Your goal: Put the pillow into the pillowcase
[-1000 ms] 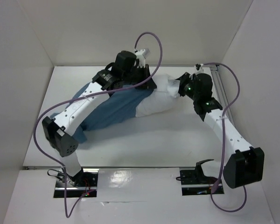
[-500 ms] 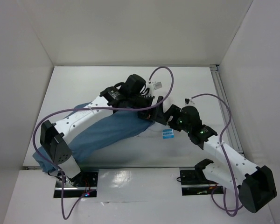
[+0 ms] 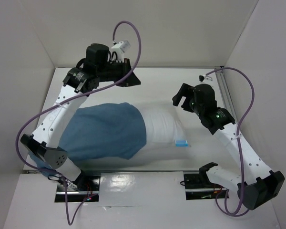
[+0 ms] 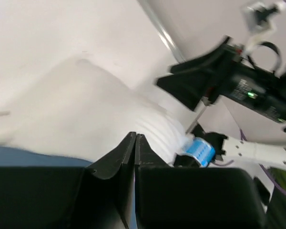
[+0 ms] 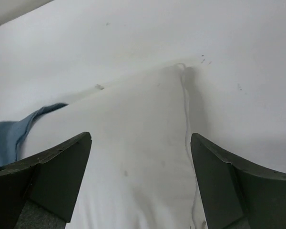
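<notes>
The dusty-blue pillowcase point(image 3: 105, 132) lies flat across the table's left half, with the pillow's left part inside it. The white pillow point(image 3: 161, 128) sticks out of its right opening, a small blue tag point(image 3: 182, 142) at its near right corner. My left gripper point(image 3: 132, 80) hangs shut and empty above the table's back, away from the cloth. In the left wrist view its fingertips point(image 4: 135, 137) meet over the pillow point(image 4: 86, 109). My right gripper point(image 3: 180, 101) is open well above the pillow's far right corner. In its wrist view it point(image 5: 140, 143) hovers wide over the pillow point(image 5: 133, 138), with the pillowcase point(image 5: 9, 136) at left.
White walls close in the table at the back and both sides. A metal rail point(image 3: 225, 90) runs along the right edge. Purple cables point(image 3: 133, 33) loop from both arms. The left arm's elbow point(image 3: 45, 152) overhangs the pillowcase's near left end.
Both grippers have let go and moved away, the left one towards the back. The pillow and pillowcase now lie flat, with the case drawn over the pillow's left part.
</notes>
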Controlling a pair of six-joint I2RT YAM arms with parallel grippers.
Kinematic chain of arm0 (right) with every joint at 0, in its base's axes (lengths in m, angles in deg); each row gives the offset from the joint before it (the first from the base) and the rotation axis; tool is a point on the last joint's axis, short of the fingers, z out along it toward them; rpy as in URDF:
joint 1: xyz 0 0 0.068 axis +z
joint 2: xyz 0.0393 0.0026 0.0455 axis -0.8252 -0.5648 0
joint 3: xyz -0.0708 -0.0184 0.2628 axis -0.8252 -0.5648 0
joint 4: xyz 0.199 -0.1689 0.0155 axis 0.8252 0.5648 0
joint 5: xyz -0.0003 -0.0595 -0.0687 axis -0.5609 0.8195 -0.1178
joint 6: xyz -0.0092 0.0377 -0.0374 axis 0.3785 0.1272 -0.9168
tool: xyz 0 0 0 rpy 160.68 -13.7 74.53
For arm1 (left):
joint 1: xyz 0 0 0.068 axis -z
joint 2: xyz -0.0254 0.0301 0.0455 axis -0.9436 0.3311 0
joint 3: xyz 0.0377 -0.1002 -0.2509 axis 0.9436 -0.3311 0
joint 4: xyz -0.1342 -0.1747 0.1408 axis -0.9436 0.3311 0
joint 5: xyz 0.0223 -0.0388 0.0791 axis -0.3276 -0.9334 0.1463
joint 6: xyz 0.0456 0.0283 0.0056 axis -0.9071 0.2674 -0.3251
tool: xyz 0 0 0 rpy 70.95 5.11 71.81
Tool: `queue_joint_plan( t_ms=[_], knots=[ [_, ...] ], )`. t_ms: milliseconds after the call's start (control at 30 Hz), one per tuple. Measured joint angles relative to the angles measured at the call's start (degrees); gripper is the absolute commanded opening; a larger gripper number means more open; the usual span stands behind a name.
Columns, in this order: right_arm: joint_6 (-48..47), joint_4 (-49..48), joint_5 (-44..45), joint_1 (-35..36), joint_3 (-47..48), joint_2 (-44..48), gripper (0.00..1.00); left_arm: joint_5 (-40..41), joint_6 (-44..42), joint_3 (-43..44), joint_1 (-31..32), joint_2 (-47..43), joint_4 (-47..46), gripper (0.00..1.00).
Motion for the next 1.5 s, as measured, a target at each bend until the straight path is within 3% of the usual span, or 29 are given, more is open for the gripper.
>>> queue_joint_plan(
  t_ms=[67,167,367,533,667,700,733,767,833,867,933,1000,1267,1500],
  knots=[
    [-1.6,1.4,0.2,-1.0,0.1,-0.2,0.92,-0.1,-0.2,-1.5,-3.4,-0.4,-0.1,0.58],
    [-2.6,2.6,0.1,-1.6,-0.5,-0.6,0.93,0.4,-0.2,-3.6,-6.8,-0.5,0.4,0.88],
    [-3.1,3.5,-4.4,-2.4,-2.3,-2.3,0.99,13.3,0.0,-4.1,-9.5,-0.2,7.5,0.89],
    [-4.9,3.0,-13.1,-3.0,1.2,-13.6,0.99,21.0,0.1,-9.1,-10.8,1.2,11.7,0.91],
    [-4.3,1.4,-18.5,-3.0,0.7,-21.6,0.99,17.8,-0.1,-18.6,-11.4,4.1,12.0,0.68],
    [-3.8,0.7,-19.6,-3.0,-0.2,-21.9,0.96,16.3,-0.1,-20.6,-11.1,5.1,12.0,0.29],
    [-3.2,-0.5,-20.6,-3.1,-1.2,-21.9,0.83,14.8,0.0,-22.1,-10.5,6.4,12.0,0.11],
    [-2.6,-1.9,-21.9,-3.3,-2.2,-21.8,0.74,13.5,-0.2,-22.8,-9.7,7.9,12.0,0.0],
    [-1.5,-4.2,-23.9,-3.6,-3.3,-21.9,0.49,11.1,-0.9,-22.1,-8.2,10.7,11.9,0.0],
    [-1.0,-4.9,-24.5,-3.7,-3.6,-22.0,0.27,10.3,-1.4,-21.0,-7.8,11.8,12.0,0.0],
    [-0.5,-6.5,-25.6,-3.7,-3.8,-22.1,0.1,8.8,-1.6,-17.4,-7.5,13.7,12.5,0.0],
    [0.2,-7.2,-26.4,-3.7,-3.3,-22.1,0.0,7.6,-1.6,-11.4,-7.5,15.4,13.2,0.0],
    [-0.5,-11.1,-25.5,-4.1,4.1,-21.9,0.0,1.1,-1.1,18.5,-6.9,20.6,19.1,0.0],
    [-2.3,-19.7,-21.9,-0.5,6.7,-16.5,0.0,-3.8,3.3,22.8,-6.5,19.3,13.0,0.0]
  ],
)
